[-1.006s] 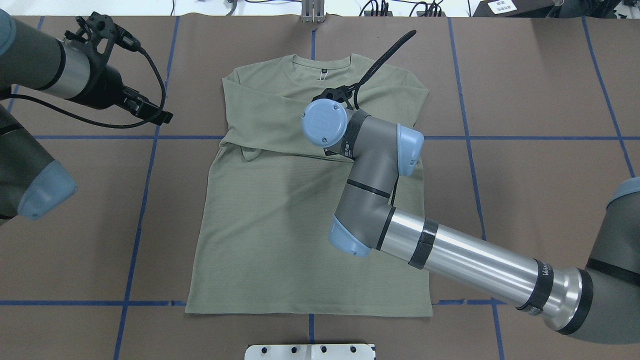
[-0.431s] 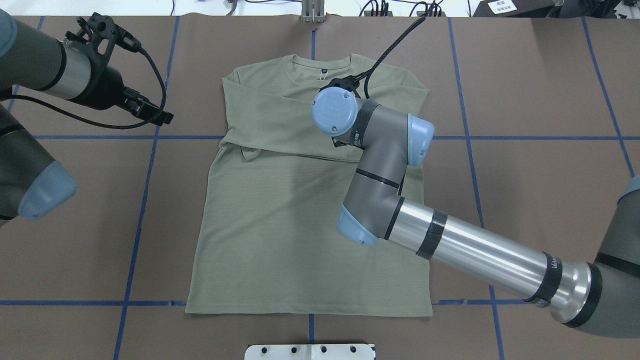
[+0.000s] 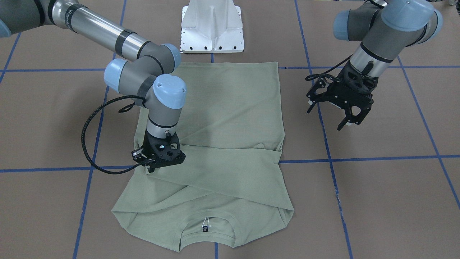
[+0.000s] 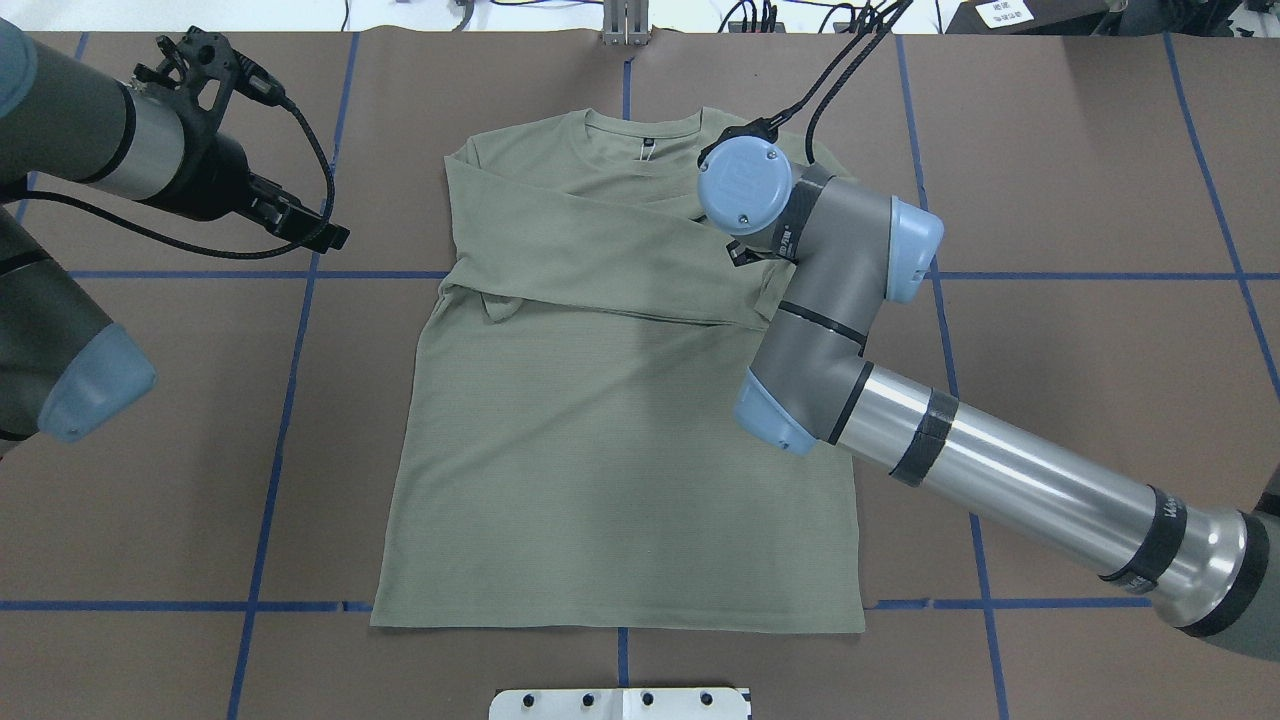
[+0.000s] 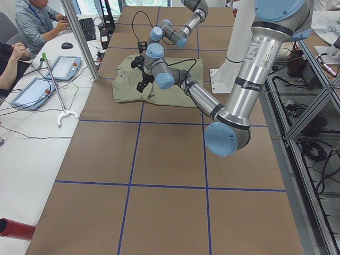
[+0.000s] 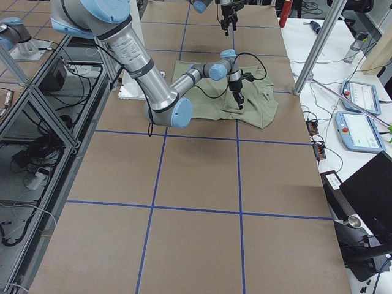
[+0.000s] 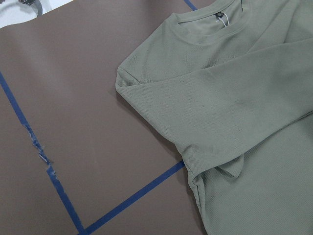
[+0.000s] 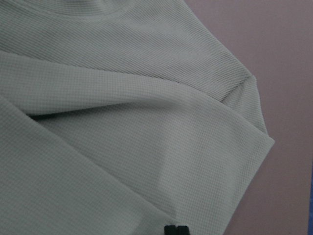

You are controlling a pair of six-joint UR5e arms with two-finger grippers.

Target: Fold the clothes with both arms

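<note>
The sage-green shirt (image 4: pixel 600 450) lies flat on the brown worktop (image 4: pixel 1050 200), sleeves crossed over its chest, with the right gripper (image 3: pixel 155 163) low over its folded sleeve near one shoulder, seemingly touching fabric, jaws closed, and the left gripper (image 3: pixel 332 115) hovering beside its opposite edge, fingers spread apart.

A brown-covered table (image 4: pixel 1100 150) is marked into squares by blue tape lines (image 4: pixel 1100 275). Beside it runs a white desk (image 5: pixel 18 159) with two tablets (image 5: pixel 66 67) (a red button on each), a keyboard (image 5: pixel 87 28) and seated people (image 5: pixel 37 21). A metal post (image 5: pixel 81 40) stands at its edge.
</note>
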